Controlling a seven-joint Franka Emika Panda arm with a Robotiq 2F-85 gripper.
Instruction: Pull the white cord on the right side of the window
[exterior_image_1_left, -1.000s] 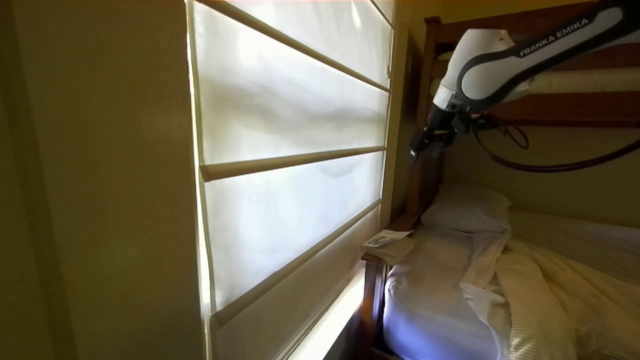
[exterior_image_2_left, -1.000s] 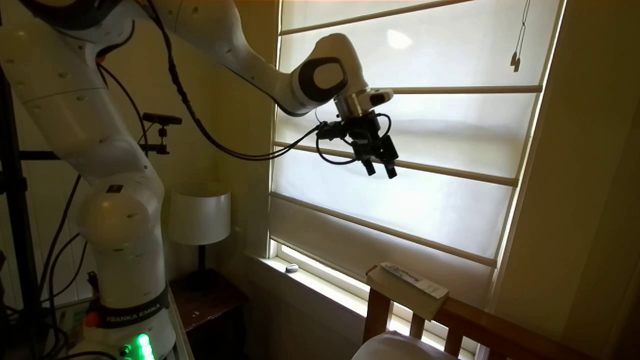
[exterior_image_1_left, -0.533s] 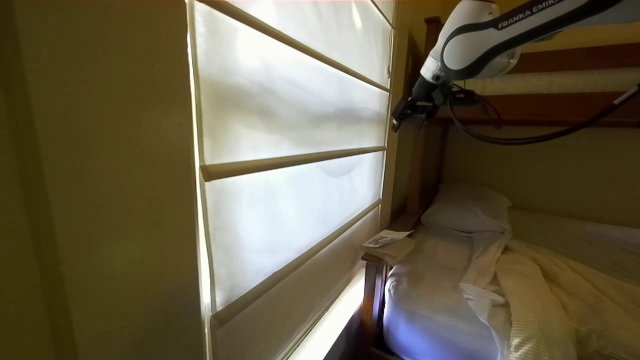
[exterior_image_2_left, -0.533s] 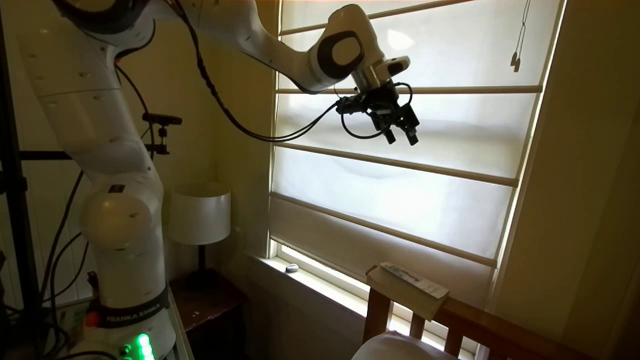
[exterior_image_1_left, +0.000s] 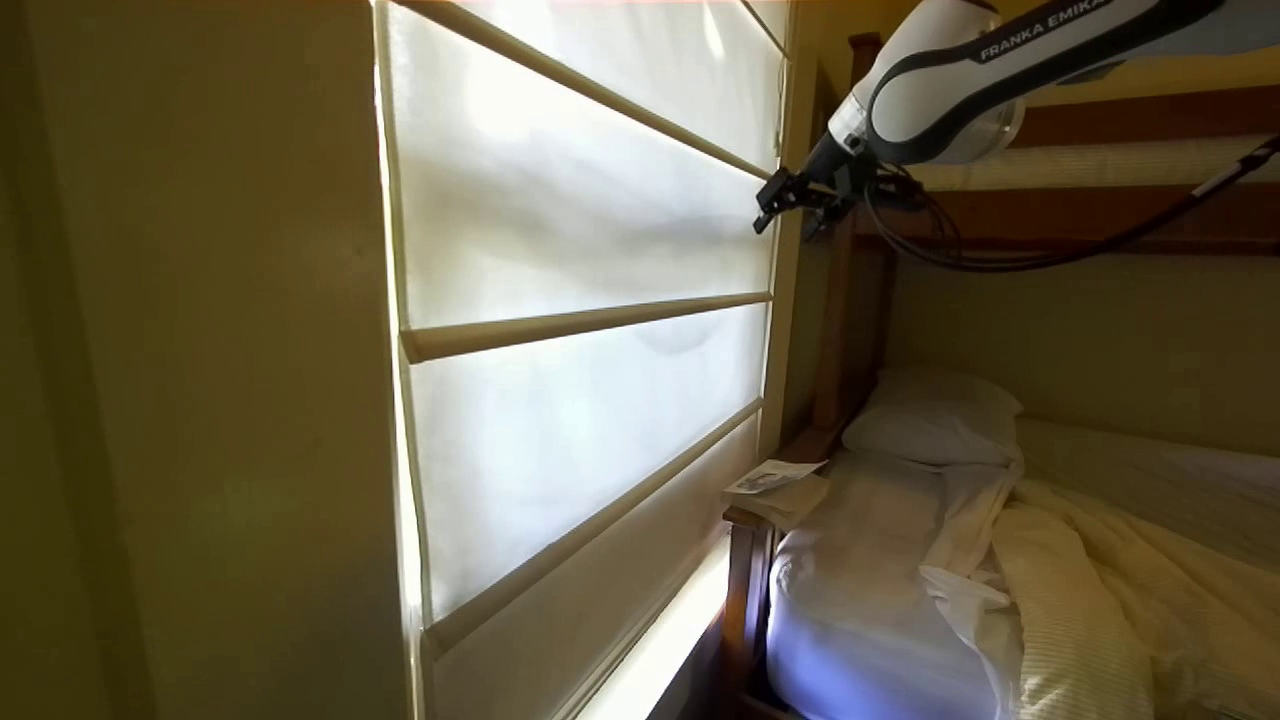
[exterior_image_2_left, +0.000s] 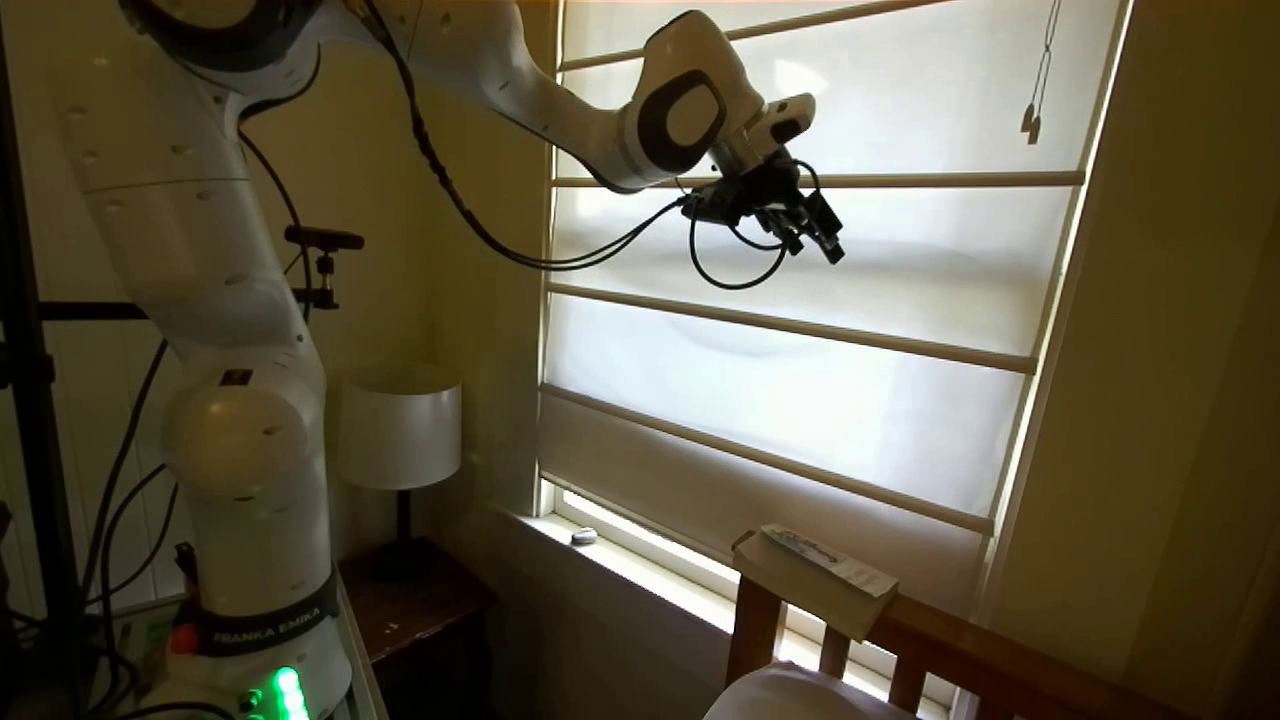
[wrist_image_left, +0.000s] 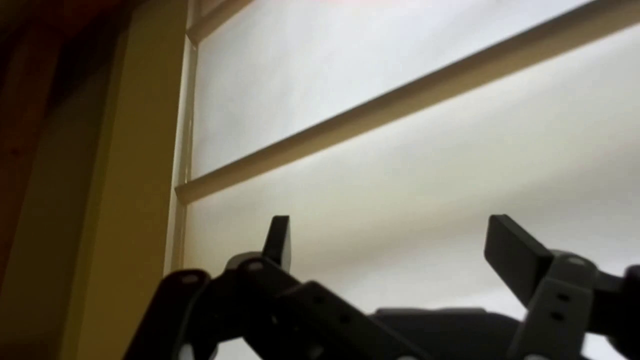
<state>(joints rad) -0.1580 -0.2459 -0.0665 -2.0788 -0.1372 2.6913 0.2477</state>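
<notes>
The gripper (wrist_image_left: 390, 235) hangs right out in front of the cream shade (exterior_image_2_left: 800, 390), its two fingers (wrist_image_left: 517, 257) spread wide and unclenched, pale cloth showing through the gap in the wrist view! The arm (exterior_image_2_left: 545, 115) reaches across from the left in an exterior view, bent over at the wrist, fingertips slanting downward. And where's the cord (exterior_image_2_left: 1047, 48)? Up there, hanging near the upper right of the window (exterior_image_2_left: 650, 538), two little pulls (exterior_image_2_left: 1034, 130) dangling at its end, higher than the gripper and well apart from it. Are the fingertips brushing the shade? One cannot tell from these angles. Down below, daylight glows beneath the shade's lower edge, a thick book (exterior_image_2_left: 815, 595) sits on the wooden bed rail (exterior_image_2_left: 1000, 650), and over to the left a lamp (exterior_image_2_left: 400, 435) stands on a small dark table (exterior_image_2_left: 425, 608).
</notes>
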